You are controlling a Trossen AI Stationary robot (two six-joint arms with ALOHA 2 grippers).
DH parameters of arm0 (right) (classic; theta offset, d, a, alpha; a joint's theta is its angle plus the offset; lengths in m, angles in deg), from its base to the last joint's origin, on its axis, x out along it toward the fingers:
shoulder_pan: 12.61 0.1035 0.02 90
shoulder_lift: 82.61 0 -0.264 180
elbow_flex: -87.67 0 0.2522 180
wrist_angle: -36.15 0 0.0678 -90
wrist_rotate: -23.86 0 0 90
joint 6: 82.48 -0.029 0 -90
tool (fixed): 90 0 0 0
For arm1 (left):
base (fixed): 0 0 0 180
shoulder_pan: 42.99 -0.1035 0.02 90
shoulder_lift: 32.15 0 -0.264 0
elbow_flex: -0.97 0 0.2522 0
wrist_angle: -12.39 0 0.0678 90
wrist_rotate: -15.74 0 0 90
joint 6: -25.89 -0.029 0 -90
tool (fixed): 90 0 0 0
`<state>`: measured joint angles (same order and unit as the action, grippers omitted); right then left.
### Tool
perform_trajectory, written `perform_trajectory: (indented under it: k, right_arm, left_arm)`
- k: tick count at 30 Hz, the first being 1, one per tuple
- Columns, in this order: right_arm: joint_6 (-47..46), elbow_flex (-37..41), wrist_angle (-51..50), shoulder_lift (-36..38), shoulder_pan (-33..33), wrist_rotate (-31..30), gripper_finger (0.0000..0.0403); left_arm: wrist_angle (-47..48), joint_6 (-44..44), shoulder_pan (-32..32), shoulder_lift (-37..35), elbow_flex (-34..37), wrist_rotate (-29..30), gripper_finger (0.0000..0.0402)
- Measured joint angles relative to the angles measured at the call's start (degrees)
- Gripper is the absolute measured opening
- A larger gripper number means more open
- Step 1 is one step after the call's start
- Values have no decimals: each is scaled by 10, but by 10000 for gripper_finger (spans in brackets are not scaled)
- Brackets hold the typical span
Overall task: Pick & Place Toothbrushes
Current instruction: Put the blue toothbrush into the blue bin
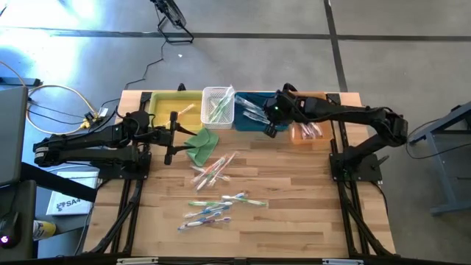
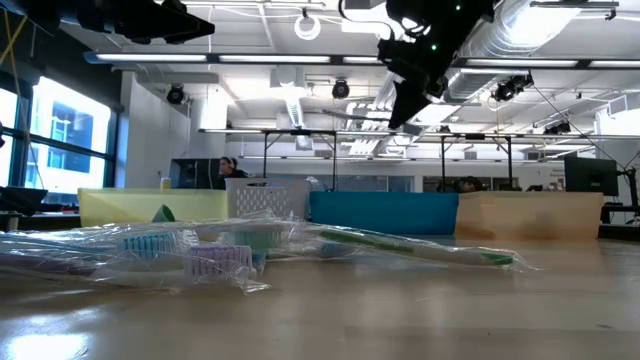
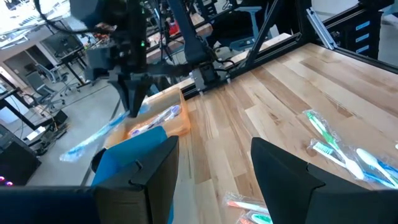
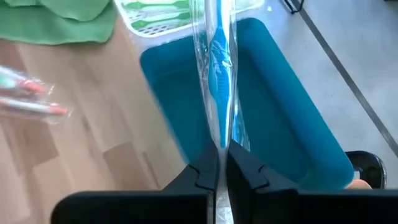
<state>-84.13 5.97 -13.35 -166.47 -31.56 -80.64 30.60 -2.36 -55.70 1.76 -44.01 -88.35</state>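
Left tool: fingers spread, holding nothing; it hangs over the table's left side, just beside the green cloth, well apart from the loose toothbrushes.
Yellow bin: leftmost in the row along the table's far edge.
Green cloth: folded, lying on the wood in front of the yellow bin and the white basket.
White basket: next to the yellow bin, with green-handled toothbrushes inside.
Loose toothbrushes: one cluster of pink-red ones in clear wrappers lies mid-table near the cloth; a second cluster of blue-white and green ones lies nearer the front edge.
Blue bin: between the white basket and the orange bin.
Right tool: fingers pressed together, pinching a blue toothbrush by one end of its wrapper, raised above the blue bin.
Blue toothbrush: in a clear shiny wrapper, held in the air over the blue bin, apart from its floor.
Orange bin: rightmost in the row, with pink-red toothbrushes inside.
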Motion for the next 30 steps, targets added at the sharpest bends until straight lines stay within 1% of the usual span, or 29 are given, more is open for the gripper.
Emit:
perform_trajectory:
  k: [4, 21, 26, 30]
  right_arm:
    - [11, 0, 15, -28, -15, 0, 5]
    - [50, 0, 18, -178, -82, -1, 5]
    - [61, 0, 23, -205, -93, -1, 5]
    - [64, 0, 28, -208, -96, -1, 6]
  left_arm:
    - [0, 0, 0, 0, 0, 0, 195]
    - [0, 0, 0, 0, 0, 0, 195]
    - [0, 0, 0, 0, 0, 0, 195]
    - [0, 0, 0, 0, 0, 0, 195]
